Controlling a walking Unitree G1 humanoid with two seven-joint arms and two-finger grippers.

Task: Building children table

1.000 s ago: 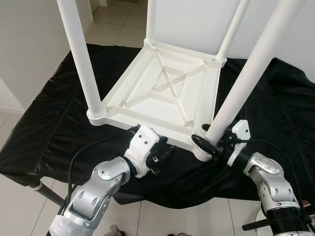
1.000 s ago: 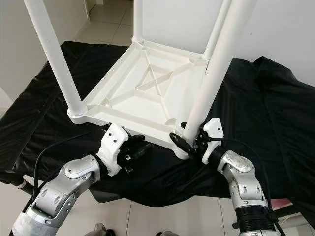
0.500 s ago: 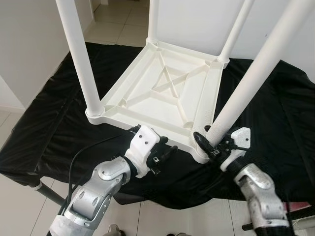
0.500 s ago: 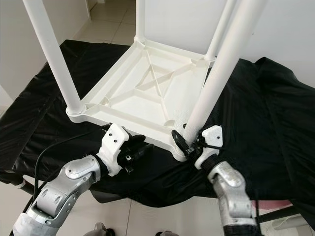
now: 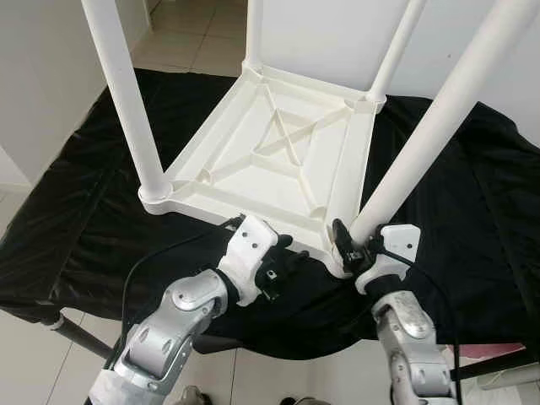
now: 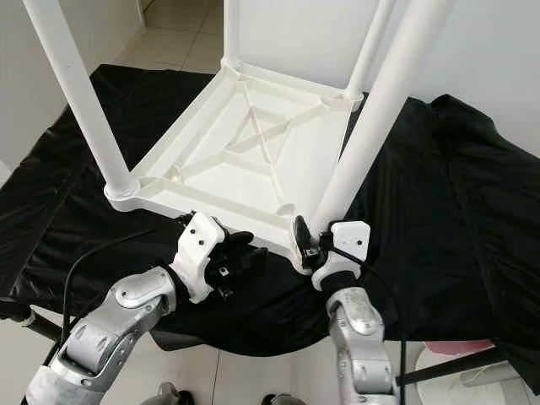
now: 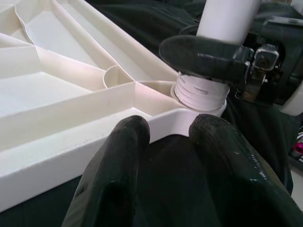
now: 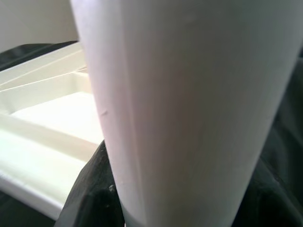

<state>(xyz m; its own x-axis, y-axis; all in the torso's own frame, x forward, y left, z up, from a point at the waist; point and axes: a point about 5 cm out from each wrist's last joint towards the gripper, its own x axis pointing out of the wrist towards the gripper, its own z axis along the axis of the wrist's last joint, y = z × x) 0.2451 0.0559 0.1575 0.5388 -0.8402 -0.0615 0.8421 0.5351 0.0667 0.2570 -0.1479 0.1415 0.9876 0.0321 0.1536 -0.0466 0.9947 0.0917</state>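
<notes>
The left gripper (image 7: 163, 161) shows its 2 black fingers (image 7: 118, 175) in the foreground, jaws a little apart with dark cloth (image 7: 156, 189) visible in the gap. Their tips sit right at the outer rim of the white table top (image 7: 61, 94), which lies upside down with its ribbed underside facing up. Just beyond the tips is the corner socket, where the threaded end (image 7: 199, 92) of a white leg (image 7: 227, 19) stands in the corner. The right gripper (image 7: 222, 59) is at that leg, 1 black finger (image 7: 199, 56) lying across its base just above the threads. Black cloth also lies on the far side of the table top.
</notes>
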